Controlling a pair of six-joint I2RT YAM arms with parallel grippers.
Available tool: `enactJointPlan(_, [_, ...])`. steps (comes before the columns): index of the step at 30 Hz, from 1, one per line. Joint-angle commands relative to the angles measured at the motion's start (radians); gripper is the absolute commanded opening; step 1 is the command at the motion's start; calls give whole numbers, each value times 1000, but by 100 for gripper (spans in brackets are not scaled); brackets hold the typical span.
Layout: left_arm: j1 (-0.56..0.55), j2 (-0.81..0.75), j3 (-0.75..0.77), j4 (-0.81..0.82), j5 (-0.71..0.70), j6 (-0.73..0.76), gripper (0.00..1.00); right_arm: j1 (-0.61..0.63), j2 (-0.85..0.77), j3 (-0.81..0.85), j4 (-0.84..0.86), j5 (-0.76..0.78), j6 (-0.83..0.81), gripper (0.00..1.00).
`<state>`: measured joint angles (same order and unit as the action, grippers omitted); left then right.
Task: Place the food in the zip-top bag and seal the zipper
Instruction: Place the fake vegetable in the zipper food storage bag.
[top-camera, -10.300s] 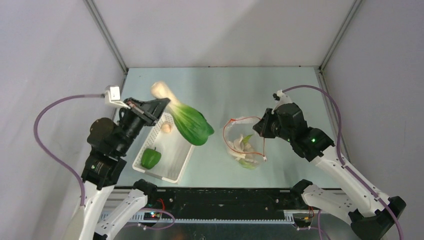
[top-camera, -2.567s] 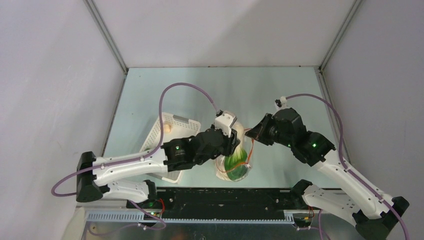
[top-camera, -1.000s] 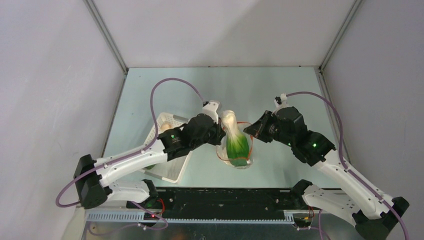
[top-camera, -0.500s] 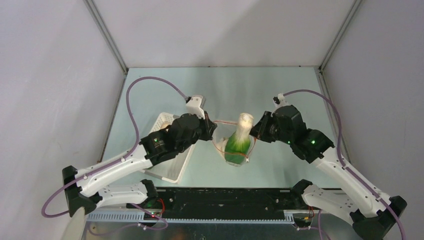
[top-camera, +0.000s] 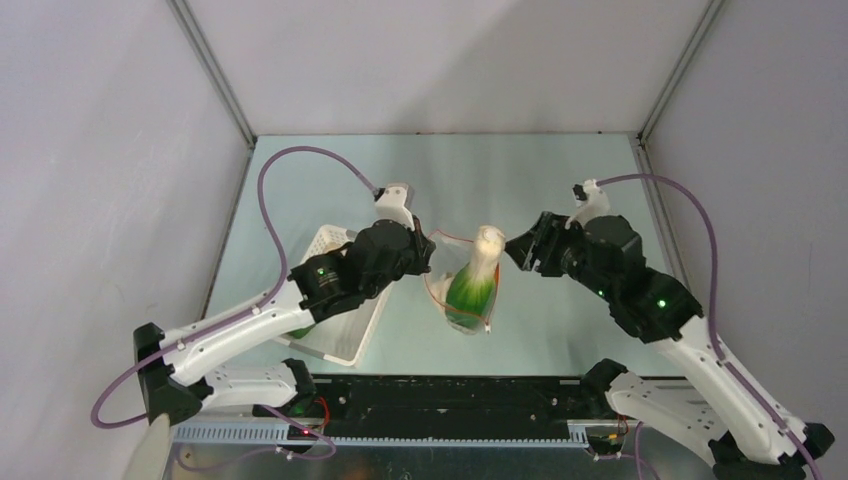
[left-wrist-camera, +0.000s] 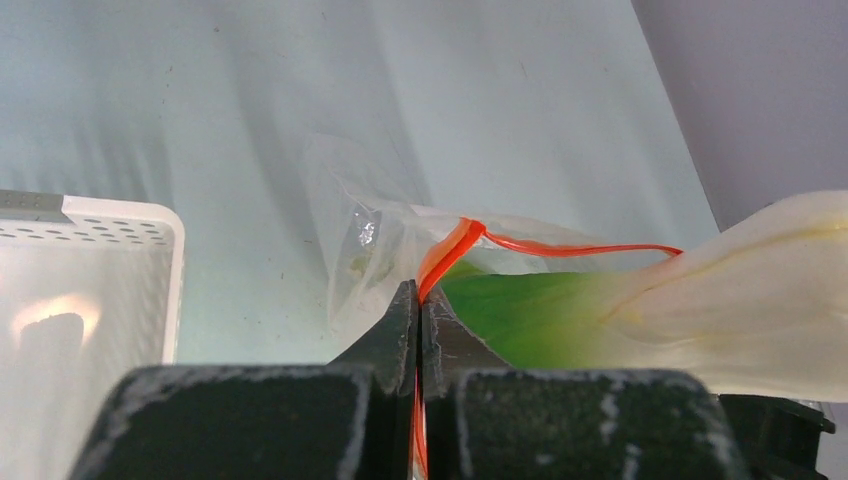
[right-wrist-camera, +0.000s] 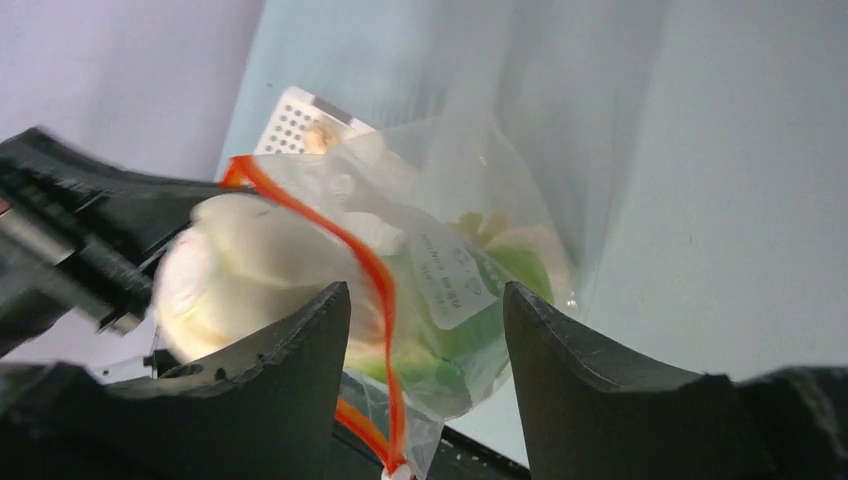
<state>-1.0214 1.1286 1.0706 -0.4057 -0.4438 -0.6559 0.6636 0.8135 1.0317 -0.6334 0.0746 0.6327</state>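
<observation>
A: Where is the bok choy (top-camera: 478, 275) lying from each gripper?

B: It is being propped in the zip-top bag (top-camera: 465, 318) near the table's (top-camera: 560, 180) middle, leaves down, long axis tilting toward one o'clock, the white stalk poking out past the mouth. The right gripper (top-camera: 518, 250) is being held just beside the stalk at its three o'clock; the left gripper (top-camera: 424, 256) at nine o'clock.

A: And the jaws?

B: The left jaws are being pressed together, clamped on the zipper (left-wrist-camera: 452, 250). The right jaws are being held apart, nothing gripped; the stalk is judged nearer them for pushing down.
</observation>
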Motion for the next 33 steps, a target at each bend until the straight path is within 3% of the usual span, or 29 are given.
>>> enactJointPlan(1, [5,5,60,-16,-38,-60,0,54,-100,43,128,-12,-171,63])
enactJointPlan(4, [5,15,75,-31,-29,-89,0,135,-136,19,197,-61,-294,67])
enactJointPlan(11, [4,34,101,-70,-13,-138,0,275,-100,-9,258,-55,-390,69])
enactJointPlan(19, [2,24,94,-65,8,-166,0,344,-30,-9,247,289,-353,69])
enactJointPlan(27, [-8,27,104,-63,18,-168,0,453,45,-9,347,442,-372,69])
enactJointPlan(33, [-20,23,112,-66,15,-165,0,463,98,-9,416,554,-342,65])
